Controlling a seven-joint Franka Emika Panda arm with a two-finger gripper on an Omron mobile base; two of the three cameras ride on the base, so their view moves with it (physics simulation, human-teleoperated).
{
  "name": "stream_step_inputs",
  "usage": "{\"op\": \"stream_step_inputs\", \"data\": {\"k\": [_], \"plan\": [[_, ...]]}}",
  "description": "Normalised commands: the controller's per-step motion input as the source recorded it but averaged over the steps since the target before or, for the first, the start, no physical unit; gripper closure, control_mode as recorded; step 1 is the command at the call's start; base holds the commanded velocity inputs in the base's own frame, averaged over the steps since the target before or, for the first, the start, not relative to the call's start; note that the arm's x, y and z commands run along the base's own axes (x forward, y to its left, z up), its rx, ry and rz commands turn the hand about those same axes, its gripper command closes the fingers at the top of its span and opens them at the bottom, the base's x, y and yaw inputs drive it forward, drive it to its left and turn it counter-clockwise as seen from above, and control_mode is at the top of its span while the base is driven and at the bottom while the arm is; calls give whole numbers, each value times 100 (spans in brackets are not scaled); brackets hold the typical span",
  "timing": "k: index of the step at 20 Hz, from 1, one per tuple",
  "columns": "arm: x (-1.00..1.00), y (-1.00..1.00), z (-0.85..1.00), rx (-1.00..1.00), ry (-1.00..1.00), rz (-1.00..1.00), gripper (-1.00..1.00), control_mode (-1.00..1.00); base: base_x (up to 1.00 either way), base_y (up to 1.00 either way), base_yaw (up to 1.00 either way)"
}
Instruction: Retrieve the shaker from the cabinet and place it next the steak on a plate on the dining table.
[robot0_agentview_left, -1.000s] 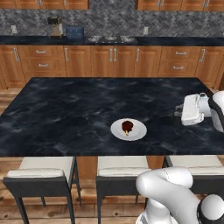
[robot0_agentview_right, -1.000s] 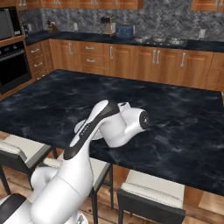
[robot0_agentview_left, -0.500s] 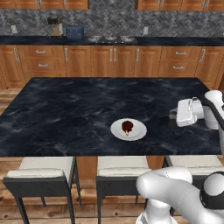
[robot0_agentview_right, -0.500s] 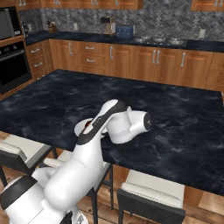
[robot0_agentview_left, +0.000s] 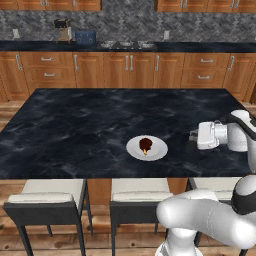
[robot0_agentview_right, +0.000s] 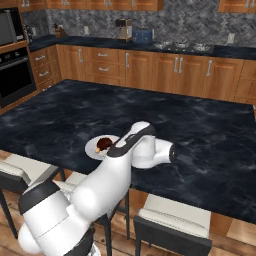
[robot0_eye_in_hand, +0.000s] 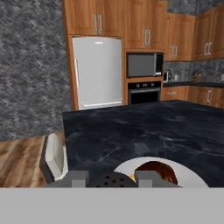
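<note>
One gripper (robot0_eye_in_hand: 109, 178) clamps the shaker (robot0_eye_in_hand: 110, 180) beside the plate (robot0_agentview_left: 146, 148); bare dining table (robot0_agentview_left: 90, 125) around

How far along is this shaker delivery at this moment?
Done: the shaker is out of the cabinet, its dark perforated top sitting between the tips of the shut pincer. In hand: the pincer hangs low over the dining table to the right of the plate, pointing at the steak. Left: move closer, set the shaker beside the steak on the plate, and release.
</note>
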Motion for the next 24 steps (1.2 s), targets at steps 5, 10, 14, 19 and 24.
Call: {"op": "stream_step_inputs", "data": {"k": [5, 10, 14, 19, 24], "plan": [[31, -8, -26, 0, 0, 1, 100, -100, 0, 0, 0], [33, -7, -18, 0, 0, 0, 100, -100, 0, 0, 0], [28, 0, -28, -6, 0, 0, 100, -100, 0, 0, 0], [28, -1, -33, -8, 0, 0, 100, -100, 0, 0, 0], [32, -6, -26, -5, 0, 0, 100, -100, 0, 0, 0]]}}
